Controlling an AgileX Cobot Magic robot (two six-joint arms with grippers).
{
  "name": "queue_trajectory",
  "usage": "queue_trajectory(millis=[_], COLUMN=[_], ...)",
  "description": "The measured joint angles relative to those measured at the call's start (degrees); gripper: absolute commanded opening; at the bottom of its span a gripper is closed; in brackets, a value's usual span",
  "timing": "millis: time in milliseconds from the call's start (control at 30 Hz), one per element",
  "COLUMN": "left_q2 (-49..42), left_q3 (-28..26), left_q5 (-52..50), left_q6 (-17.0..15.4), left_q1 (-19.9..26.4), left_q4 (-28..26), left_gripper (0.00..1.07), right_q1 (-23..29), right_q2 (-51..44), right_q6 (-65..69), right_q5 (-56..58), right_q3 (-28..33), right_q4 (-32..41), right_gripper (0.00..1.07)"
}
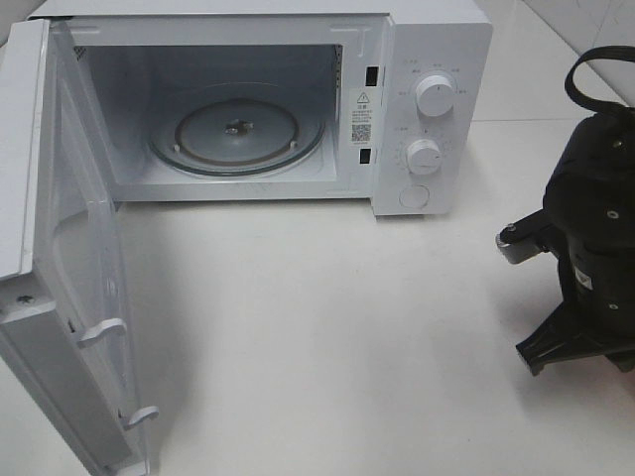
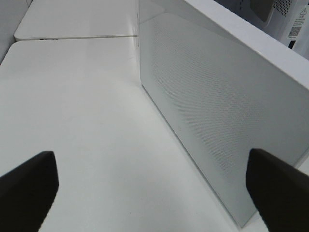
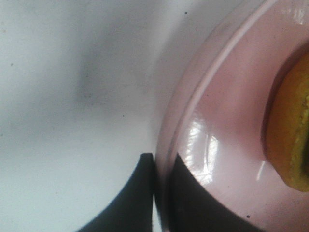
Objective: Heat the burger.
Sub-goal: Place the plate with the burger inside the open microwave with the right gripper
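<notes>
Burger (image 3: 289, 130) sits on pink plate (image 3: 227, 96). We only get its bun edge in the right wrist view, and it's out of frame in the high view. Right gripper (image 3: 159, 162) is pinched narrow on the plate rim, one finger on each side. Left gripper (image 2: 152, 166) is spread wide, holding nothing, just beside the outer face of the microwave door (image 2: 217, 96). Door stands wide open, and we see the glass turntable (image 1: 238, 129) inside. Right arm (image 1: 585, 228) is over the table's (image 1: 347, 347) right edge, apart from the microwave (image 1: 437, 59).
</notes>
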Motion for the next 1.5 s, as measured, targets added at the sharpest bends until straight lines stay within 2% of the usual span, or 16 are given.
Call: queue_trajectory(millis=[433, 667, 1500], left_q2=[0.0, 0.0, 0.0], left_q3=[0.0, 0.0, 0.0], left_q5=[0.0, 0.0, 0.0], left_q6=[0.0, 0.0, 0.0], left_q1=[0.0, 0.0, 0.0], left_q4=[0.0, 0.0, 0.0], left_gripper=[0.98, 0.98, 0.98], right_q1=[7.1, 13.5, 32.3], right_q2=[-5.6, -8.7, -9.3], right_q6=[0.5, 1.4, 1.7], right_q5=[2.8, 5.7, 8.4], right_q3=[3.0, 4.9, 5.5], right_q4=[-0.1, 0.1, 0.3], right_gripper=[0.00, 0.00, 0.00])
